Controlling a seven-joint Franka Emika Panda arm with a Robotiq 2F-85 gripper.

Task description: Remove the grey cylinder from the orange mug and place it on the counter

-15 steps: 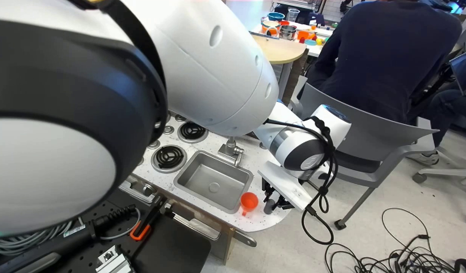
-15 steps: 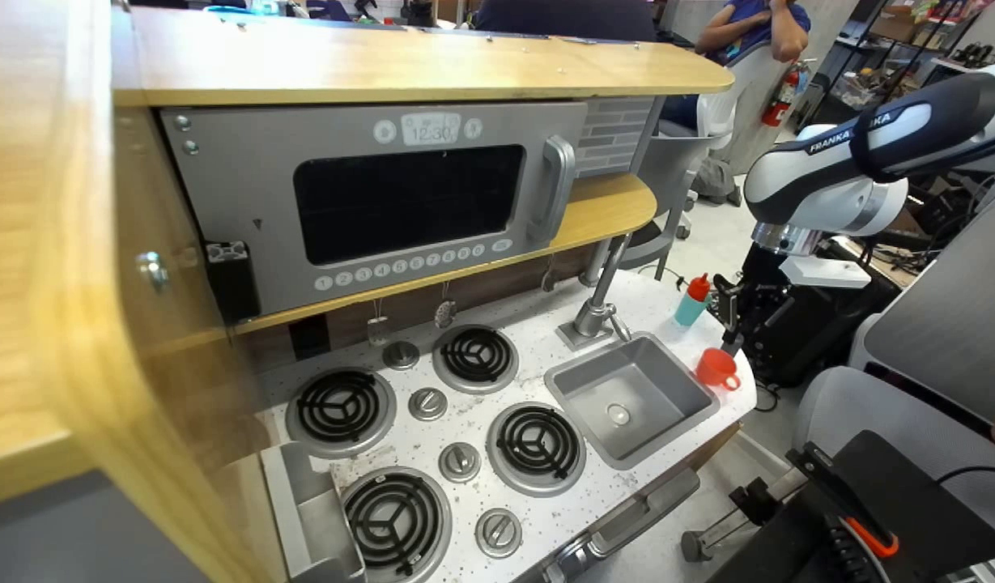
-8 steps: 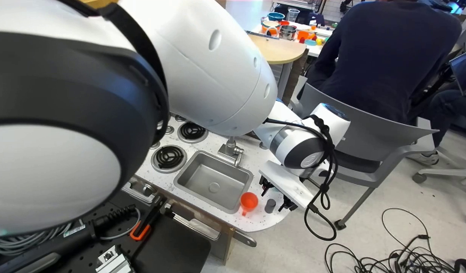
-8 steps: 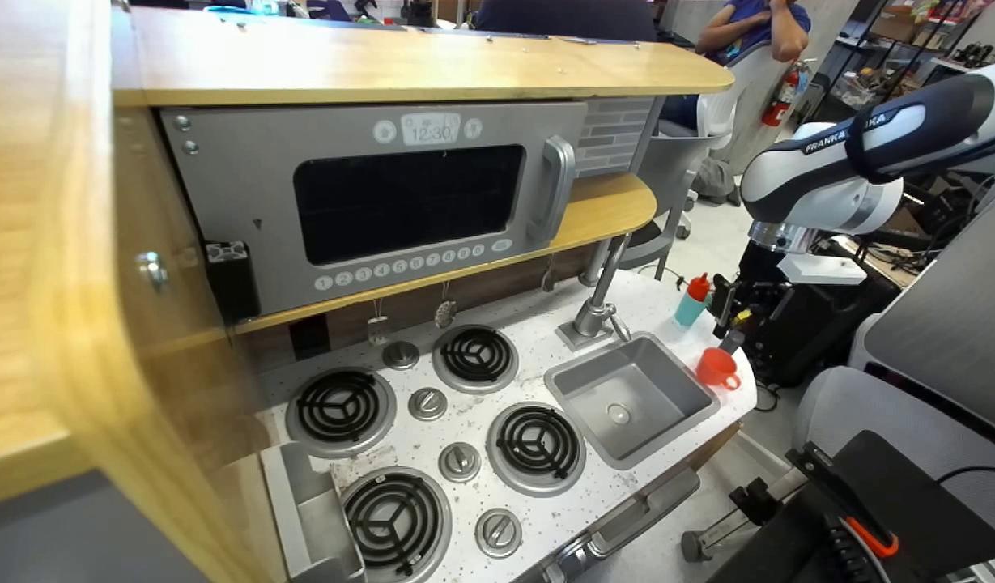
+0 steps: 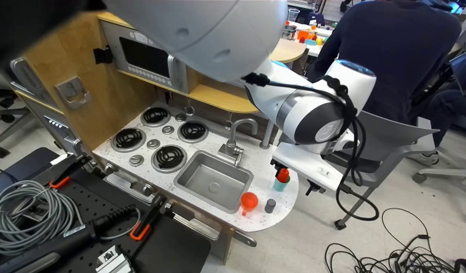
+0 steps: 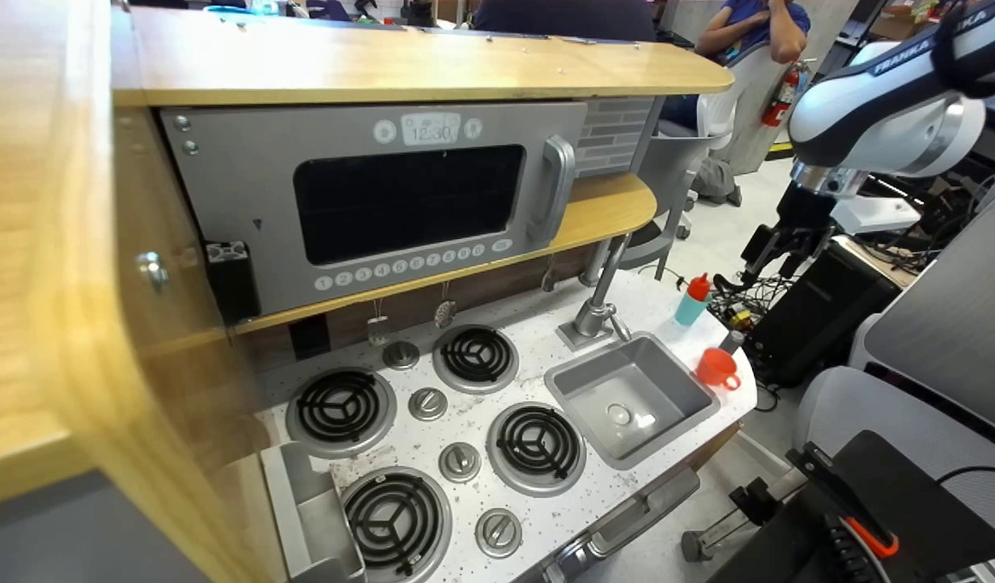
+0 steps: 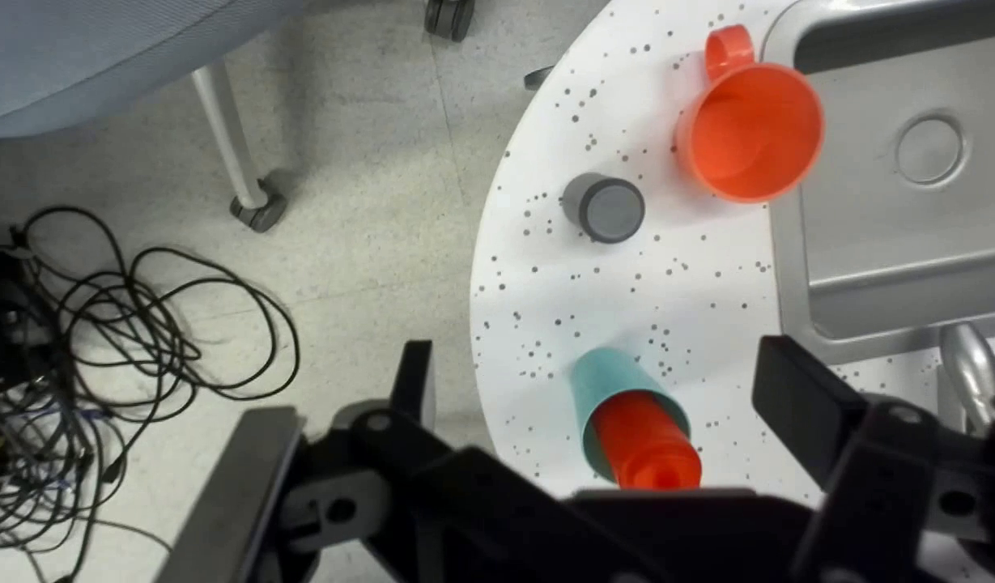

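Lab-like room, robot arm, toy kitchen, cables tangled on floor, fire extinguisher, seated person

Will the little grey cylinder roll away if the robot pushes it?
The grey cylinder stands on end, so a low push would probably just slide it. Pushed near the top, it might tip, since it looks taller than wide. Once lying down, its round side could let it roll, maybe off the curved edge of the counter.
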